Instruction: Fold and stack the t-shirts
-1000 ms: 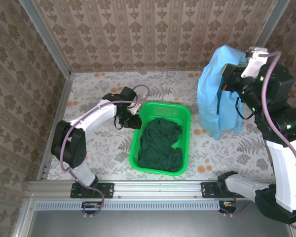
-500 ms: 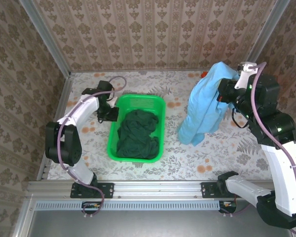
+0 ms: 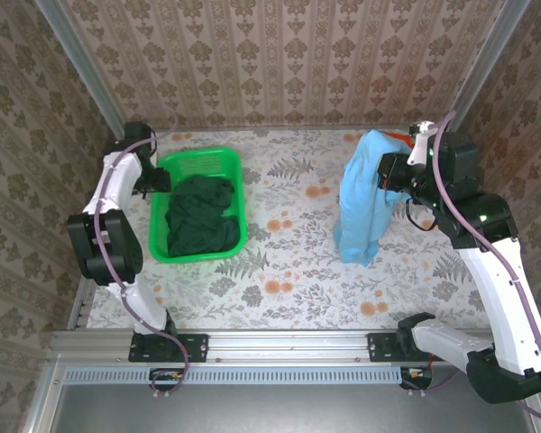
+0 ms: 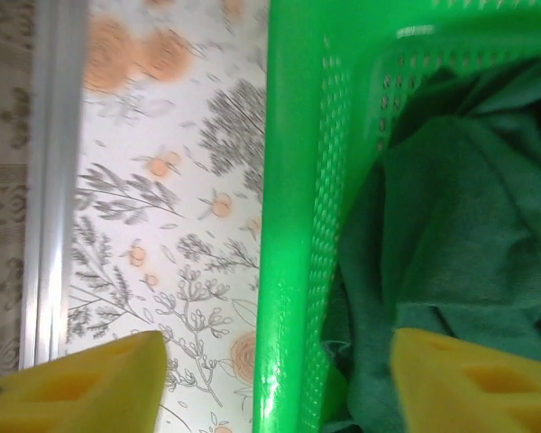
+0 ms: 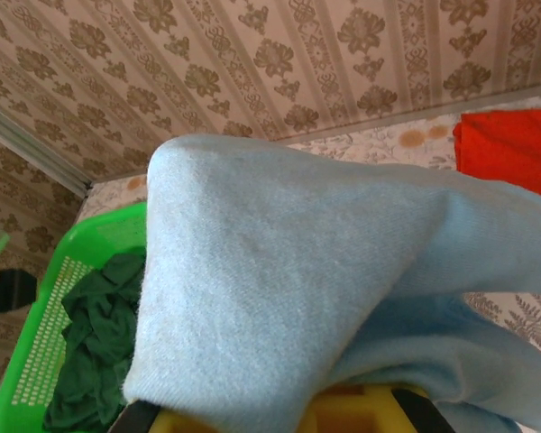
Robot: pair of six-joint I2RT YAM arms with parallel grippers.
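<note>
A light blue t-shirt (image 3: 361,198) hangs from my right gripper (image 3: 389,171), which is shut on its upper fold. The cloth drapes over the jaws (image 5: 279,225) and hides them, apart from a bit of yellow pad beneath. The shirt's lower end hangs down to about table height right of centre. An orange-red t-shirt (image 5: 509,149) lies at the far right behind it, with a sliver also showing (image 3: 394,137). My left gripper (image 3: 153,180) is open at the far left. Its yellow fingers (image 4: 81,383) stand on either side of the green basket's left rim (image 4: 293,225), apart from it.
The green plastic basket (image 3: 198,155) sits at the far left of the flowered table and holds a crumpled dark green cloth (image 3: 198,216). A metal rail (image 4: 50,180) and the wall run close along its left side. Patterned walls enclose the table on three sides.
The basket has slid from the table's middle to the far left with my left gripper, whose jaws have opened off the rim. My right gripper has lowered the blue shirt.
</note>
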